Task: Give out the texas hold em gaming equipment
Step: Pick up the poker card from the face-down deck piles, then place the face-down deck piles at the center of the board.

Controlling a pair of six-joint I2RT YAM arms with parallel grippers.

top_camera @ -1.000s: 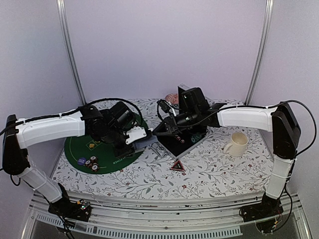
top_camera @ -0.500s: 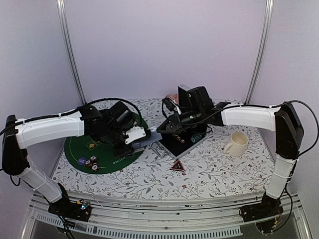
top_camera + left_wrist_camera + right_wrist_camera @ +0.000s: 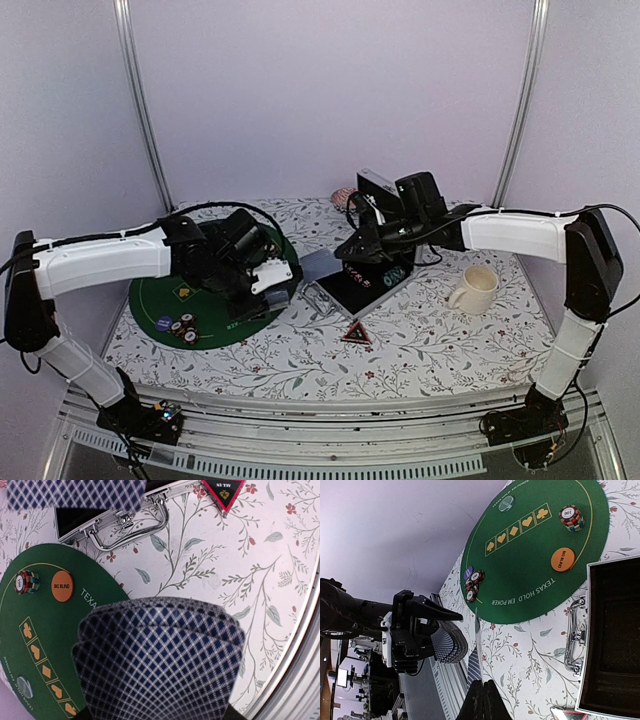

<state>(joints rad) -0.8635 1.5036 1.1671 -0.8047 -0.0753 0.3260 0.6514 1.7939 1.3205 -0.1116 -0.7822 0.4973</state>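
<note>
My left gripper is shut on a bowed deck of playing cards with blue-checked backs, held over the right edge of the green mat. The deck hides its fingers in the left wrist view. My right gripper is shut on a single playing card, seen edge-on in the right wrist view. In the top view that card hangs between the deck and the case. Striped poker chips lie at the mat's near edge, and another stack sits farther back. An orange button lies on the mat.
The open silver case stands mid-table with its handle toward the mat. A red triangular marker lies in front of it. A cream mug is at the right. Metal rails run along the table's near edge.
The right gripper has drawn back and to the right, away from the deck, with one card in its jaws. The left gripper has hardly moved.
</note>
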